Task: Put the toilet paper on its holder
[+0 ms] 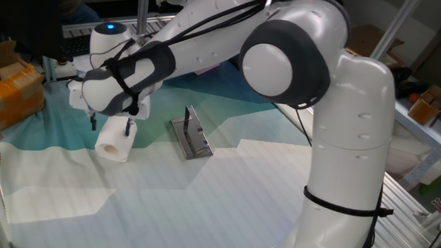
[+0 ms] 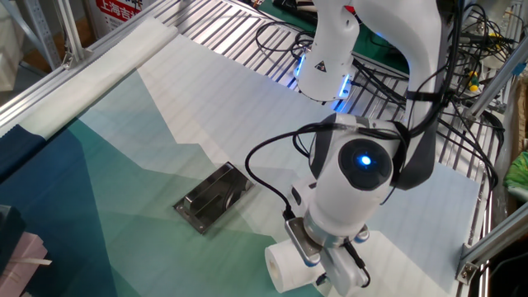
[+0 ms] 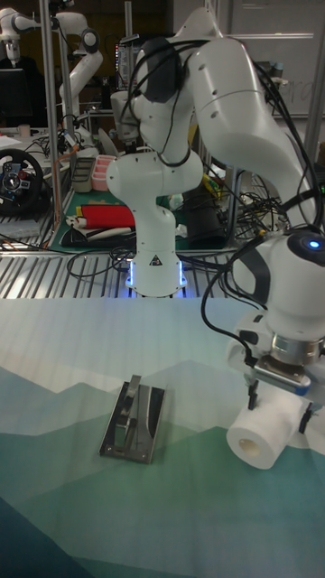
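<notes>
Tall fixed view: lower right, the pincer (image 3: 281,402) straddles the roll (image 3: 268,431) with fingers spread, holder (image 3: 133,420) left of it.

The plump white roll of toilet paper (image 1: 115,142) is lying on its side on the green and white patterned cloth (image 1: 227,186), and the black-fingered gripper (image 3: 281,404) is straddling it from above, one finger (image 3: 309,418) showing on each side. The small grey metal holder (image 3: 134,421) is lying well apart from the roll, its thin bar (image 1: 191,125) rising above the flat base plate. Bare cloth is stretching between roll and holder. The bulky white robot arm (image 1: 303,69) is reaching past one side of the holder, leaving the space above it clear.
</notes>
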You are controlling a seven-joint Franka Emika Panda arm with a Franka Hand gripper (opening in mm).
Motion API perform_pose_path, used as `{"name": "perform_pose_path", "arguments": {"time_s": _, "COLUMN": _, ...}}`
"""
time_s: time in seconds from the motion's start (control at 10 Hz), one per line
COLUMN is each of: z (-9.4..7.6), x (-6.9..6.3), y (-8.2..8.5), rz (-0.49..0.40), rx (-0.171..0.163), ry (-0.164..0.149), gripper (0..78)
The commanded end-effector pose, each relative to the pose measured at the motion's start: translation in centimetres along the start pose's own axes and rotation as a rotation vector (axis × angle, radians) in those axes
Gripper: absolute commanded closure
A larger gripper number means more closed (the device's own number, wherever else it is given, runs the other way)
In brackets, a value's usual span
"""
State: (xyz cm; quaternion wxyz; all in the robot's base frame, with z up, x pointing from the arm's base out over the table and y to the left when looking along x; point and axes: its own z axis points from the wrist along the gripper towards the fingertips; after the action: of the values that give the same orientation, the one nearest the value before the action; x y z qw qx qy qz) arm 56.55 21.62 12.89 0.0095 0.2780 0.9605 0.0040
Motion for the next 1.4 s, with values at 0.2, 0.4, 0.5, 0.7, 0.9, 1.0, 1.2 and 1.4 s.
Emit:
{"name": "perform_pose_path", "arguments": {"time_s": 0.2, "z": -1.0, "x": 0.1, "y": -0.8, "rz": 0.001, "rx": 0.012, "ry": 0.005, "gripper": 0.2}}
{"name": "perform_pose_path", "arguments": {"time_s": 0.4, "z": -0.9, "x": 0.0, "y": -0.8, "rz": 0.0, "rx": 0.009, "ry": -0.005, "gripper": 0.2}}
{"name": "perform_pose_path", "arguments": {"time_s": 0.5, "z": -0.8, "x": -0.1, "y": -0.9, "rz": -0.004, "rx": 0.007, "ry": -0.007, "gripper": 0.2}}
{"name": "perform_pose_path", "arguments": {"time_s": 0.7, "z": -0.5, "x": -0.4, "y": -0.8, "rz": -0.005, "rx": 0.002, "ry": -0.007, "gripper": 0.2}}
{"name": "perform_pose_path", "arguments": {"time_s": 0.9, "z": 0.2, "x": -0.4, "y": -0.3, "rz": 0.008, "rx": -0.006, "ry": -0.015, "gripper": 0.2}}
{"name": "perform_pose_path", "arguments": {"time_s": 1.0, "z": 0.6, "x": -0.3, "y": -0.1, "rz": 0.014, "rx": -0.008, "ry": -0.021, "gripper": 0.2}}
{"name": "perform_pose_path", "arguments": {"time_s": 1.2, "z": 1.2, "x": -0.3, "y": 0.1, "rz": 0.008, "rx": -0.009, "ry": -0.023, "gripper": 0.2}}
{"name": "perform_pose_path", "arguments": {"time_s": 1.4, "z": 1.8, "x": -0.5, "y": -0.1, "rz": -0.004, "rx": -0.013, "ry": -0.034, "gripper": 0.2}}
